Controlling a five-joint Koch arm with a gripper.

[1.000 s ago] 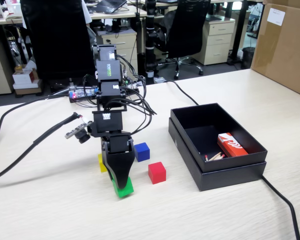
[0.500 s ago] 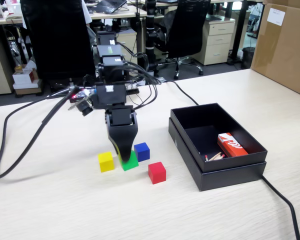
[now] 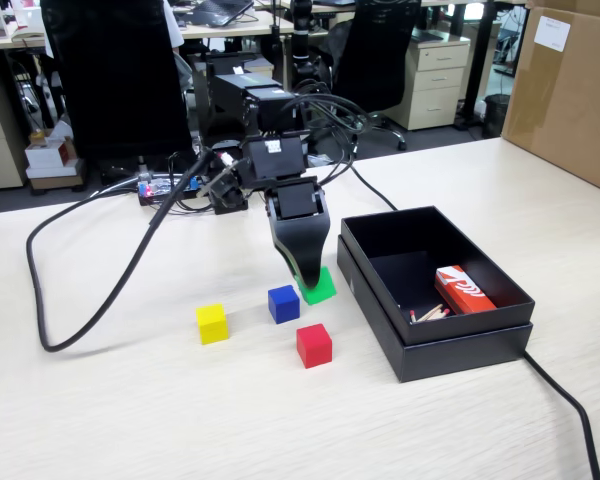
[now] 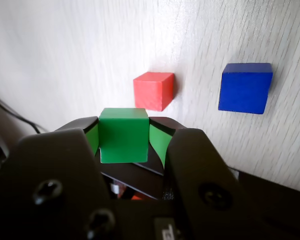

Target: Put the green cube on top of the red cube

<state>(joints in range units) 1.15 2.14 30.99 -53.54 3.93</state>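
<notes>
1. Nearest the fixed cam: red cube (image 3: 314, 345) sits alone on the counter (image 3: 160, 410), lower centre of frame, top face bare. Nothing touching it.
2. Just behind it, blue cube (image 3: 283, 303); yellow cube (image 3: 212, 323) off to the left, apart from both.
3. Further back, a bit above centre: claw (image 3: 310, 287) is clamped on the green cube (image 3: 320, 286), which hangs clear of the counter, above and behind the red cube, close to the black box (image 3: 435, 340) wall at right.
4. Wrist cam confirms the grip: green cube (image 4: 123, 135) squeezed between the two green-lined pads (image 4: 158, 144), faces roughly square to them. Red cube (image 4: 153, 90) shows just beyond it at upper centre, blue one (image 4: 245, 87) at upper right.
5. Step in hand, as I read it: carry phase. Pick is done, stack not yet.
6. Next move calls for: bring the claw toward the cam until green is straight over red, line up the faces, come down till they touch, then release. Risk: off-centre drop, or nudging the blue cube nearby.
</notes>
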